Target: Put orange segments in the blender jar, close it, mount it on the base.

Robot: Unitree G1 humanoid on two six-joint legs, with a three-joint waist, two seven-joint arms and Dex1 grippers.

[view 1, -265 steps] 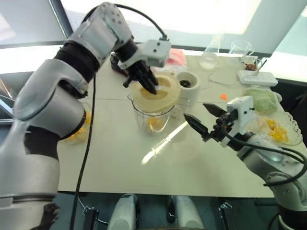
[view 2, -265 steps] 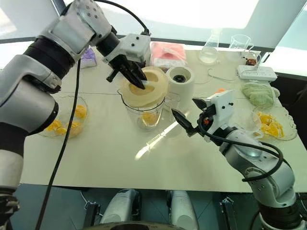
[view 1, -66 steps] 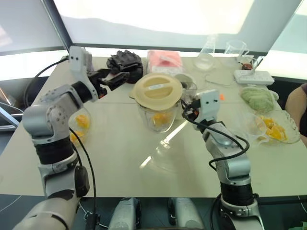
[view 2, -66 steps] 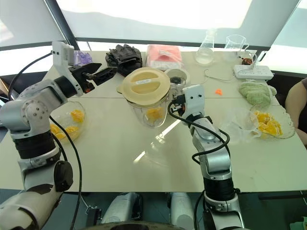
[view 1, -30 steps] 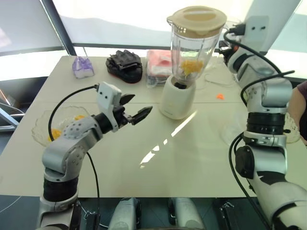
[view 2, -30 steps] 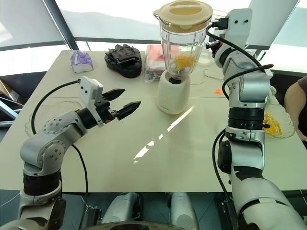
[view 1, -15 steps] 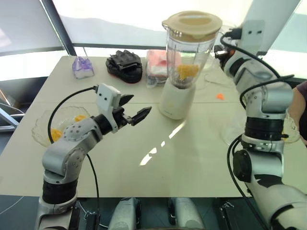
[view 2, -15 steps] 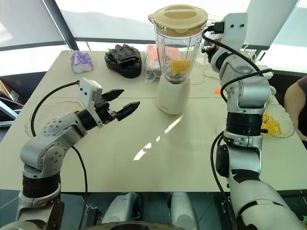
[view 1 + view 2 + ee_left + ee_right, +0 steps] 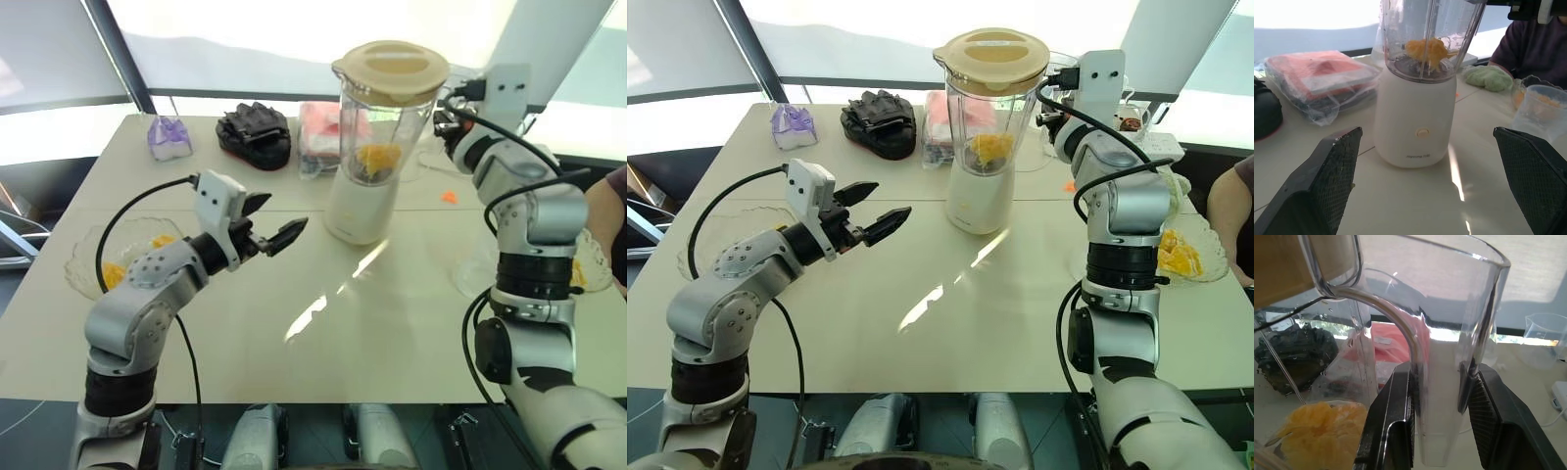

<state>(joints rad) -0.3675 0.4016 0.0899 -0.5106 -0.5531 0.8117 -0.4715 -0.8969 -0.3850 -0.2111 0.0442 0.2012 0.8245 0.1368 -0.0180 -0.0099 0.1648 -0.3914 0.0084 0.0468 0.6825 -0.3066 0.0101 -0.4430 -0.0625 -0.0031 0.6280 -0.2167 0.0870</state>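
Standing on one base (image 9: 358, 207), one blender jar (image 9: 384, 116) holds orange segments (image 9: 377, 157).

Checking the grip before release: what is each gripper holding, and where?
The right gripper clamps the blender jar by its side handle; the left gripper is open, empty.

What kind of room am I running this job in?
Probably a lab or demo bench set up for kitchen work, not a home kitchen: a plain white table under bright windows, a blender jar on its base, and a glass flask and beaker behind.
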